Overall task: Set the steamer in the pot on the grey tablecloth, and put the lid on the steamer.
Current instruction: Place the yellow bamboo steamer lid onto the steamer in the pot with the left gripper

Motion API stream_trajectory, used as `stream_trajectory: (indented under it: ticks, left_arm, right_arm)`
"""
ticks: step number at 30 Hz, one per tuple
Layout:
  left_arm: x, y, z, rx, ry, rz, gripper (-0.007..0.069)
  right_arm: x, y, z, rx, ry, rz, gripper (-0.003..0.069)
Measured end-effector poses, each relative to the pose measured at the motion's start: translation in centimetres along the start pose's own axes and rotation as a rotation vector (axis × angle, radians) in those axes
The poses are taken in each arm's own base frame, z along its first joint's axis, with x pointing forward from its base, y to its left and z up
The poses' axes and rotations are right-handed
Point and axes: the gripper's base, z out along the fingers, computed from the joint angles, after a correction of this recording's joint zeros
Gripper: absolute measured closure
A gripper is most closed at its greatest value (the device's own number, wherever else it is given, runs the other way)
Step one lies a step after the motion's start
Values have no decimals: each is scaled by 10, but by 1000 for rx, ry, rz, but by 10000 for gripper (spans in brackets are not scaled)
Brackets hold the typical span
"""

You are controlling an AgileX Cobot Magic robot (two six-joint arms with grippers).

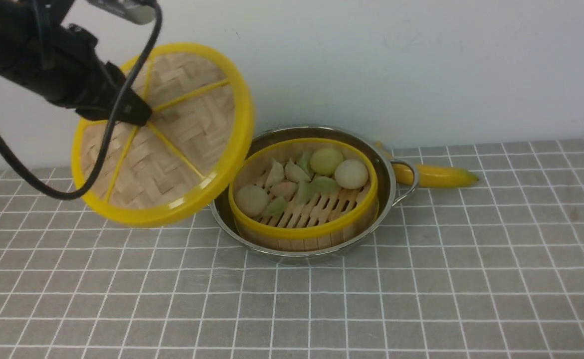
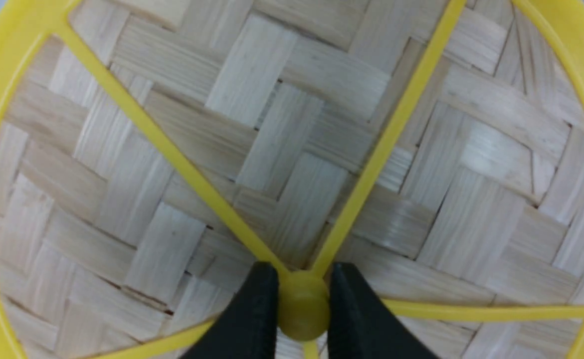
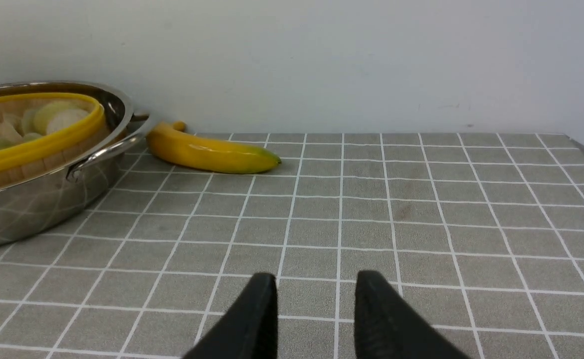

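Right of pot (image 1: 384, 174): banana (image 1: 436, 175) | left fingers (image 2: 252, 309) clamp lid (image 1: 187, 149) hub | right fingers (image 3: 252, 319) apart, empty

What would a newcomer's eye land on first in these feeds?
The big yellow-rimmed lid, held tilted in the air by the left gripper shut on its hub, at the left side of the pot. Next, the steamer sitting in the pot, uncovered and holding pale buns and dumplings. A banana lies just right of the pot.

Likely a lab tabletop mock-up. Gridded grey tablecloth (image 3: 421, 209) under the right gripper (image 3: 315, 304), bare white wall (image 3: 371, 60) ahead of it.
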Motion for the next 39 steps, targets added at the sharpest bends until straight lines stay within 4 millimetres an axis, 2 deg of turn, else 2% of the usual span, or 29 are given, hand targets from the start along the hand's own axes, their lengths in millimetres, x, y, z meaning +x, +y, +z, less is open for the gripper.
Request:
stream_trajectory:
  ticks: [2, 3, 4, 5, 8, 11, 14, 15, 21, 26, 39]
  left_arm:
    - [-7, -3, 8, 7, 11, 44, 508]
    - [-19, -8, 24, 16, 30, 115, 508]
    - [-20, -9, 26, 18, 33, 123, 508]
    - [-31, -14, 39, 24, 41, 178, 508]
    - [-45, -21, 56, 36, 36, 254, 508]
    - [-63, -32, 80, 62, 30, 359, 508]
    - [-69, -36, 92, 76, 32, 386, 508]
    - [-73, -38, 105, 81, 46, 407, 508]
    - [-72, -37, 134, 74, 87, 413, 508]
    - [-70, -33, 145, 61, 105, 414, 508]
    - [-73, -38, 154, 45, 102, 472, 508]
  right_arm:
    - [0, 0, 0, 0, 0, 0, 416]
    - [0, 0, 0, 0, 0, 0, 416]
    - [0, 0, 0, 0, 0, 0, 416]
    - [0, 0, 0, 0, 0, 0, 416]
    - [0, 0, 0, 0, 0, 0, 416]
    - [0, 0, 0, 0, 0, 0, 416]
    - [0, 0, 0, 0, 0, 0, 416]
    - [0, 0, 0, 0, 0, 0, 416]
    - [0, 0, 0, 0, 0, 0, 416]
    - [0, 0, 0, 0, 0, 0, 416]
    - [0, 0, 0, 0, 0, 0, 416]
